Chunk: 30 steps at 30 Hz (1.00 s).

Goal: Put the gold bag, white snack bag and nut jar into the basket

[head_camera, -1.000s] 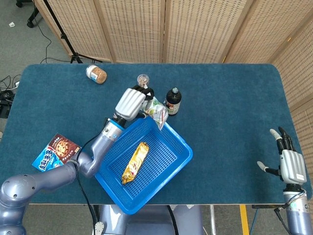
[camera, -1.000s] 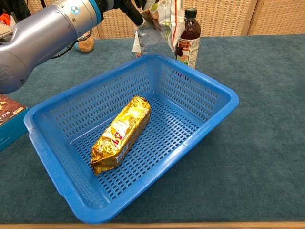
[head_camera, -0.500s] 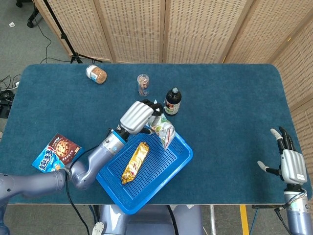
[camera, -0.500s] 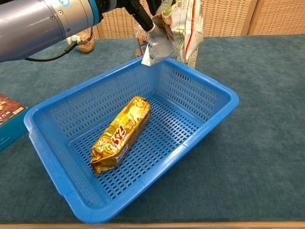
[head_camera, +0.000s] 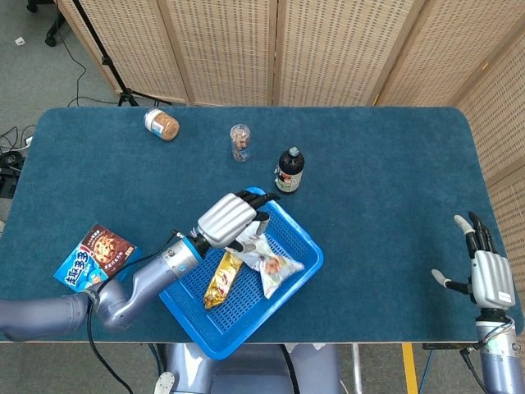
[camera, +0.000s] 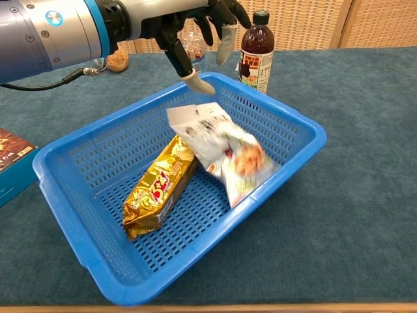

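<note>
My left hand (head_camera: 230,222) (camera: 195,23) hovers over the far side of the blue basket (head_camera: 316,256) (camera: 306,134), fingers spread and holding nothing. Just below it the white snack bag (head_camera: 271,261) (camera: 227,149) lies tilted inside the basket, leaning on the gold bag (head_camera: 219,280) (camera: 155,190), which lies flat on the basket floor. A small clear jar of brown sticks (head_camera: 239,141) stands on the table beyond the basket. A white-lidded jar with brown contents (head_camera: 162,125) (camera: 118,60) lies at the far left. My right hand (head_camera: 481,276) rests open near the table's front right edge.
A dark bottle (head_camera: 289,171) (camera: 257,51) stands just behind the basket's far corner, close to my left hand. A blue cookie box (head_camera: 94,254) (camera: 10,163) lies on the table left of the basket. Wicker screens stand behind the table.
My left hand carried the white snack bag from behind the basket to above it, then opened; the bag dropped into the basket beside the gold bag. The right hand stayed still.
</note>
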Each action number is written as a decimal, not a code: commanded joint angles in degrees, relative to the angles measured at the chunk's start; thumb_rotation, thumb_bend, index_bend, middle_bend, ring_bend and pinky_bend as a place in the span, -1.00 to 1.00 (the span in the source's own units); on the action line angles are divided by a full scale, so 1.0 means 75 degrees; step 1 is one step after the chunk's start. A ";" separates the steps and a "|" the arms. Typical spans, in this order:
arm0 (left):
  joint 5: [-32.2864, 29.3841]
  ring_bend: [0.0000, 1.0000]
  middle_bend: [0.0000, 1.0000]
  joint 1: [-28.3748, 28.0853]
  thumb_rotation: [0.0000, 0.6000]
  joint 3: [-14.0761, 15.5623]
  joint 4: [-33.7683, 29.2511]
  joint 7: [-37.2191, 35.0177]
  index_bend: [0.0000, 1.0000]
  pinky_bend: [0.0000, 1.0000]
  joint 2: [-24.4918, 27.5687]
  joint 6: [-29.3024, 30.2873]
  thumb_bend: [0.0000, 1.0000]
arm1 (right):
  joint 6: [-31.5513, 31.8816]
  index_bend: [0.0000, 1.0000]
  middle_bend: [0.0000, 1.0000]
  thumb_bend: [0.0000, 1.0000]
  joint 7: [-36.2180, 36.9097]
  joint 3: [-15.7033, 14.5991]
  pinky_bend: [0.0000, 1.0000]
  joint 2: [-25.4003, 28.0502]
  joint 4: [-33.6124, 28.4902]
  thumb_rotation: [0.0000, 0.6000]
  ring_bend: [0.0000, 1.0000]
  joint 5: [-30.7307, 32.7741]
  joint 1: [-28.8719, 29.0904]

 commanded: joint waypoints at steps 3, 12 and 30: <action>-0.0088 -0.59 -0.75 0.0047 1.00 0.0090 -0.0202 0.0071 -0.01 -0.55 0.0311 -0.0256 -0.81 | 0.0008 -0.82 -1.00 -0.69 -0.0029 -0.0008 -0.44 -0.0006 -0.0016 1.00 -1.00 -0.0016 0.0000; -0.1051 -0.96 -1.00 0.0136 1.00 -0.0141 0.0246 0.0103 -0.80 -0.82 0.0286 -0.0565 -0.87 | -0.0001 -0.81 -1.00 -0.69 -0.0092 -0.0022 -0.44 -0.0025 -0.0040 1.00 -1.00 -0.0019 0.0007; -0.3866 -1.00 -1.00 -0.0184 1.00 -0.0710 0.3425 0.1286 -1.00 -0.90 -0.0855 -0.1043 -0.88 | -0.0116 -0.82 -1.00 -0.69 -0.0125 -0.0050 -0.44 -0.0087 0.0057 1.00 -1.00 0.0045 0.0033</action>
